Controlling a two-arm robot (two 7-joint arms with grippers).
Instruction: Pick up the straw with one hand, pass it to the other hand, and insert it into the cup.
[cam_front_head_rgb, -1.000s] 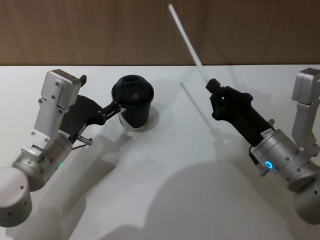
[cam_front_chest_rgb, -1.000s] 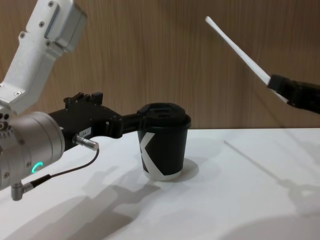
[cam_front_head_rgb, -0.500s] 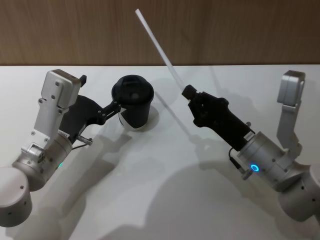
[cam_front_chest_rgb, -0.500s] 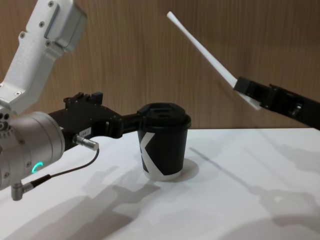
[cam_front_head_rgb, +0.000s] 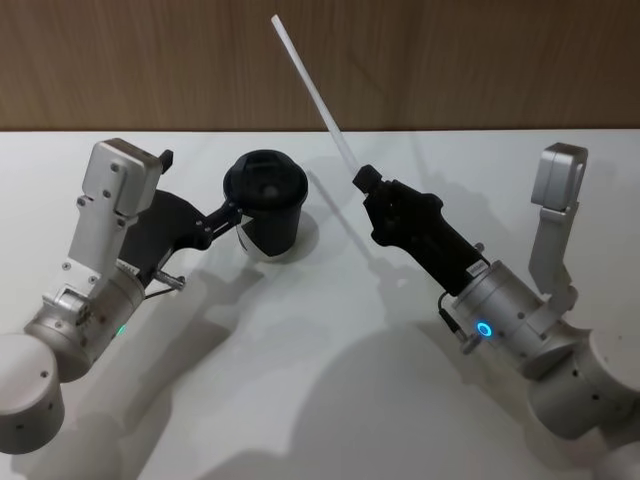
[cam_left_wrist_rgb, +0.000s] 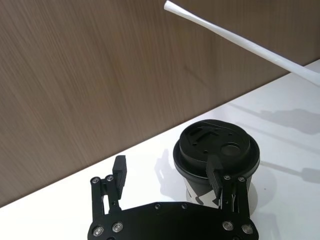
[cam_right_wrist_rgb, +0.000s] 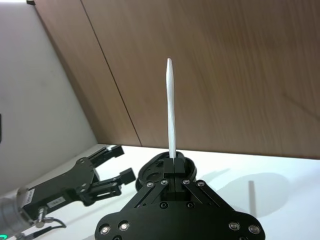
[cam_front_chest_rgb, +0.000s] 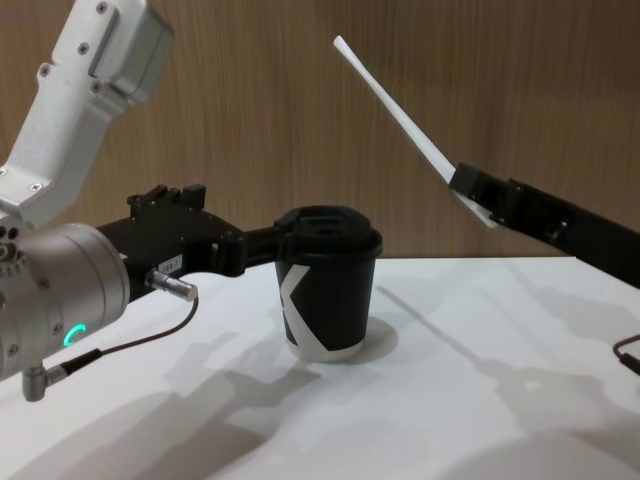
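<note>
The black cup (cam_front_head_rgb: 268, 200) with its lid stands upright on the white table, also in the chest view (cam_front_chest_rgb: 328, 290). My left gripper (cam_front_head_rgb: 198, 184) is open; one fingertip (cam_left_wrist_rgb: 215, 172) rests against the cup's side and the other stands apart in free air. My right gripper (cam_front_head_rgb: 365, 180) is shut on the lower end of the white straw (cam_front_head_rgb: 310, 75), a little to the right of the cup and above lid height (cam_front_chest_rgb: 465, 182). The straw (cam_front_chest_rgb: 395, 110) slants up and back toward the wall, over the cup. In the right wrist view the straw (cam_right_wrist_rgb: 171, 110) rises from the shut jaws.
A wooden wall (cam_front_head_rgb: 480, 60) runs along the table's far edge (cam_front_head_rgb: 500, 132). Bare white tabletop (cam_front_head_rgb: 330, 350) spreads in front of the cup and between the two arms. A thin dark cable (cam_front_chest_rgb: 130, 345) hangs from the left wrist.
My right gripper has carried the straw leftward, from the table's right side to just right of the cup. The left gripper and the cup have not moved.
</note>
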